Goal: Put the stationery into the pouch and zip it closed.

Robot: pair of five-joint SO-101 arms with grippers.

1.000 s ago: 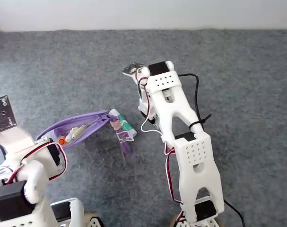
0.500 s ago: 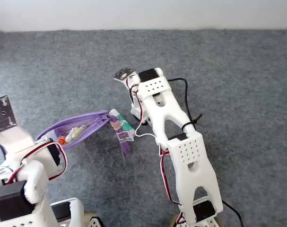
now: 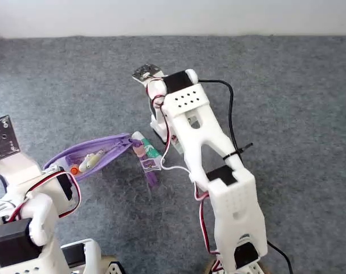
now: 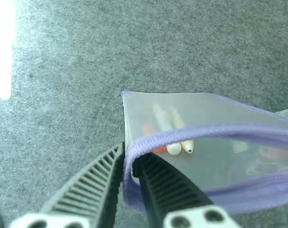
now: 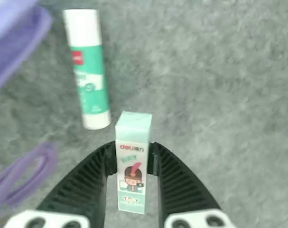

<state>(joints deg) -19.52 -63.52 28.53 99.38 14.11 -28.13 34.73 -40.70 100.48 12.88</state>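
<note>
The purple translucent pouch (image 3: 90, 155) lies open on the grey carpet, with pens (image 4: 172, 137) and an orange piece inside. My left gripper (image 4: 129, 156) is shut on the pouch's zip rim (image 4: 191, 133) at its near corner, which in the high view is the pouch's left end (image 3: 54, 166). A green-and-white glue stick (image 3: 147, 146) lies just outside the pouch's other end. My right gripper (image 5: 133, 151) is shut on a small mint-green box (image 5: 132, 178), held close to the glue stick (image 5: 88, 85). The right arm (image 3: 187, 114) hides that gripper from above.
A purple loop strap (image 3: 151, 177) and a small printed tag (image 3: 151, 164) lie beside the glue stick. Bare carpet stretches to the right and towards the back wall (image 3: 173, 17). The left arm's base (image 3: 24, 228) fills the near left corner.
The right arm's wrist has swung leftward, towards the pouch. The pouch, the glue stick and the left arm have stayed where they were.
</note>
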